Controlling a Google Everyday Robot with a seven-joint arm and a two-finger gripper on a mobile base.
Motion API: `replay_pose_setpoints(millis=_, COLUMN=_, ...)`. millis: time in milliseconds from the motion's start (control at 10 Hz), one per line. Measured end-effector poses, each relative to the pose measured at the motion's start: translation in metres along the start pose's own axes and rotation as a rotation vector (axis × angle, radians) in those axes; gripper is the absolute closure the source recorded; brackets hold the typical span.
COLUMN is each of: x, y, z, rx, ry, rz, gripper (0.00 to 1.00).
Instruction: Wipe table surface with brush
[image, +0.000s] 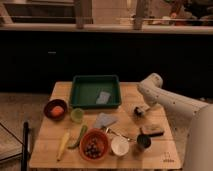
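Observation:
The table surface (60, 92) is a light-wood plank top with a small dark logo (170, 160) at its front right corner. My white arm reaches in from the right, and its gripper (141, 109) hangs low over the right-middle of the table, right of the green tray. At its tip is a small dark round thing with a whitish spot, which looks like the brush (138, 112). It sits on or just above the wood. I cannot make out its handle, and the hold on it is unclear.
A green tray (75, 95) holding a pale cloth stands at the back. A tan block (151, 130) and a dark cup (143, 141) lie front right. In front are a white bowl (120, 146), an orange bowl (93, 145), a spoon (116, 133), a grey cloth (105, 120) and a green cup (76, 115). A red bowl (55, 109) and a banana (63, 145) are on the left.

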Motion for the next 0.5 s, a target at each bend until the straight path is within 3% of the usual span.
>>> replay_pose_setpoints(millis=200, x=-0.006, y=-0.019, z=-0.005, rx=0.019, ry=-0.003, rz=0.007, gripper=1.0)
replay_pose_setpoints(millis=500, x=-0.049, y=-0.035, z=-0.026, rx=0.074, ry=-0.04, rz=-0.063, gripper=1.0)
